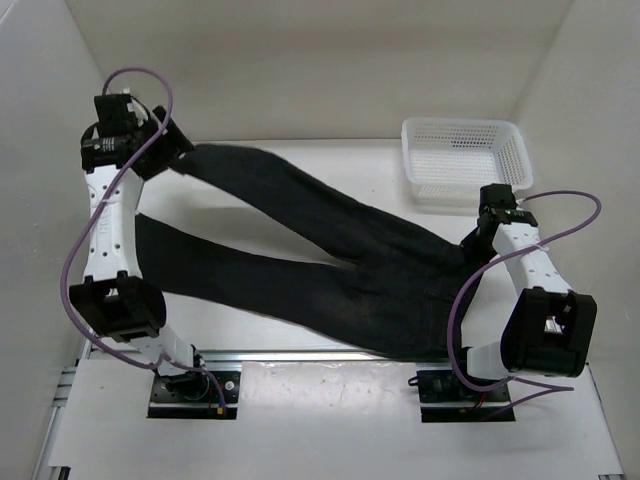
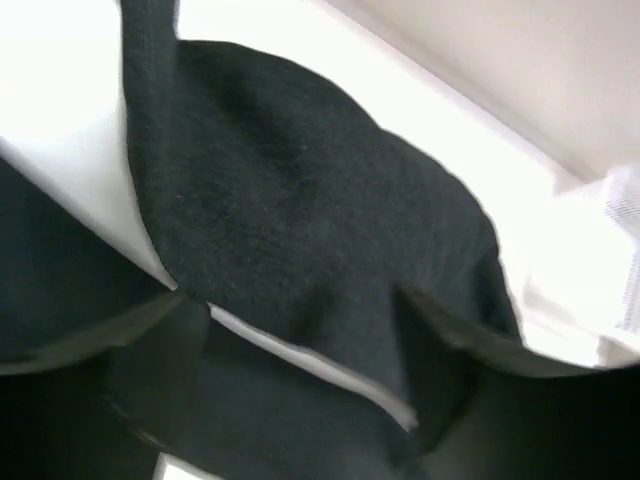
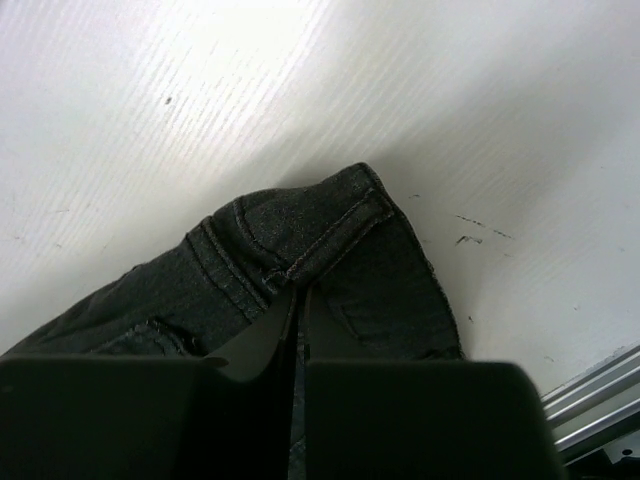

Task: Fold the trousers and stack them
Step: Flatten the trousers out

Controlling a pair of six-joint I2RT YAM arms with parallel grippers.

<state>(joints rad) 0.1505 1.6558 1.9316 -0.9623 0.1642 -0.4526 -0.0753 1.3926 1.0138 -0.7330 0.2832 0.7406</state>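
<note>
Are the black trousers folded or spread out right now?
Spread out. The trousers stretch full length, both legs splayed apart leftward in a V; no fold shows in the top view.

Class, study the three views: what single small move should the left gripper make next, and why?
Probably close the left gripper on the end of the far leg. Its jaws stand apart around that cloth, the right gripper is shut on the waistband, and the two legs of the trousers lie splayed apart, not yet folded together.

White table [image 1: 340, 165] carries black trousers [image 1: 340, 280] spread across it, legs pointing left; mesh basket [image 1: 412, 150] far right
</note>
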